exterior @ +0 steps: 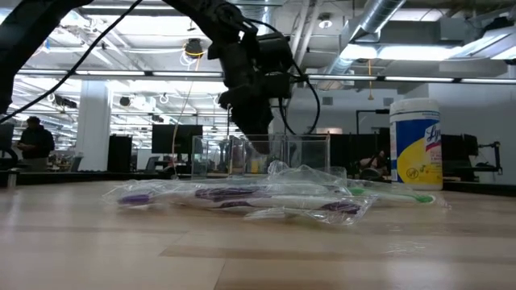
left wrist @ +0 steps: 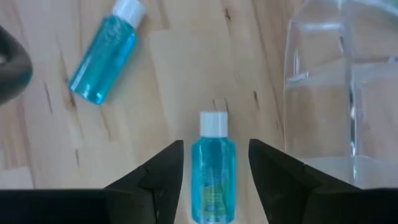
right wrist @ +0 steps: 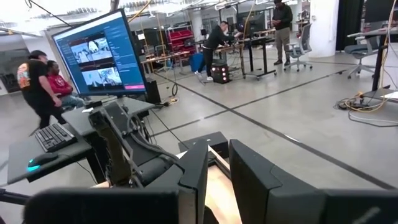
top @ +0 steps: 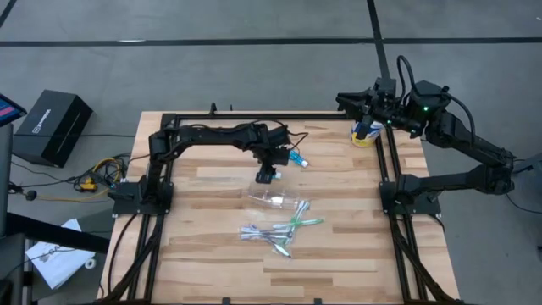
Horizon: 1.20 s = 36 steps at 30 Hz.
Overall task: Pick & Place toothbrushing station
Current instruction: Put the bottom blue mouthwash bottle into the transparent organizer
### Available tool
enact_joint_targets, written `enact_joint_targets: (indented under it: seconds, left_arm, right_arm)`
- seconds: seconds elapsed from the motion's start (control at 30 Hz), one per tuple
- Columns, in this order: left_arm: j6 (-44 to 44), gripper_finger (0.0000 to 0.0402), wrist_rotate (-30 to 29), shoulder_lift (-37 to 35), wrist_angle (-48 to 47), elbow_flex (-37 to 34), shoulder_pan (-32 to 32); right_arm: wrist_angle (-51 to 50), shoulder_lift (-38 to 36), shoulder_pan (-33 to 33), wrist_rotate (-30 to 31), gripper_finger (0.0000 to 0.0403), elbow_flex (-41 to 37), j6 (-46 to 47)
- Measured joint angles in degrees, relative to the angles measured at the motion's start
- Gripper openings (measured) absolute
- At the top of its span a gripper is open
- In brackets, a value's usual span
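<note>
Squarely between left fingers (left wrist: pixel 158 177) (untouched): blue tube (left wrist: pixel 213 171)

Two blue tubes (left wrist: pixel 213 168) with white caps, flat on the desk (top: pixel 339 263). Clear divided box upright nearby. Green and purple-white toothbrushes (top: pixel 275 230) scattered just beyond.

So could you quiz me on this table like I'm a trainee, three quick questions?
1. True or false: the left gripper is shut tight on a blue tube.
2. How many blue tubes show in the left wrist view?
3. The wipes canister stands: A) among the toothbrushes, B) at the table's far right edge under the right gripper, C) inside the clear box.

Key: 1 false, its fingers are open either side of it; 2 two; 3 B.
</note>
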Motion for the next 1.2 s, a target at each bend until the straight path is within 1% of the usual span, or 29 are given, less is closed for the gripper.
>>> enact_joint_targets:
  seconds: [0.1, 0.3, 0.43, 0.6, 0.8, 0.97, 1.2]
  left_arm:
    - [0.13, 0.0177, -0.50, 0.00, 0.97, -0.97, 0.14]
    - [0.13, 0.0177, 0.55, 0.00, 2.34, -1.27, -0.14]
    - [-0.13, 0.0169, 0.66, 0.00, 2.43, -1.27, -0.83]
    - [-1.75, 0.0157, 0.91, 1.72, 3.03, -1.27, -0.96]
    - [-2.39, 0.0156, 1.06, 3.83, 3.18, -1.27, -1.07]
    - [-2.38, 0.0159, 1.05, 4.07, 3.84, -1.27, -1.09]
    - [-2.19, 0.0155, 1.52, 4.13, 5.07, -1.27, -1.09]
  right_arm:
    - [0.21, 0.00, 0.00, -0.01, 0.0059, 0.00, 0.08]
    - [1.62, 1.58, 0.67, -0.52, 0.0059, -0.06, 0.42]
    - [2.80, 3.70, 1.86, -0.68, 0.0059, -0.03, 0.42]
    - [5.24, 5.63, 2.70, -0.82, 0.0059, 0.04, 0.43]
    - [3.77, 6.26, 2.64, -0.79, 0.0059, 2.65, 0.12]
    - [3.03, 6.21, 2.64, -0.66, 0.0059, 5.04, -1.17]
    - [2.52, 6.24, 2.64, -0.66, 0.0059, 5.73, -2.16]
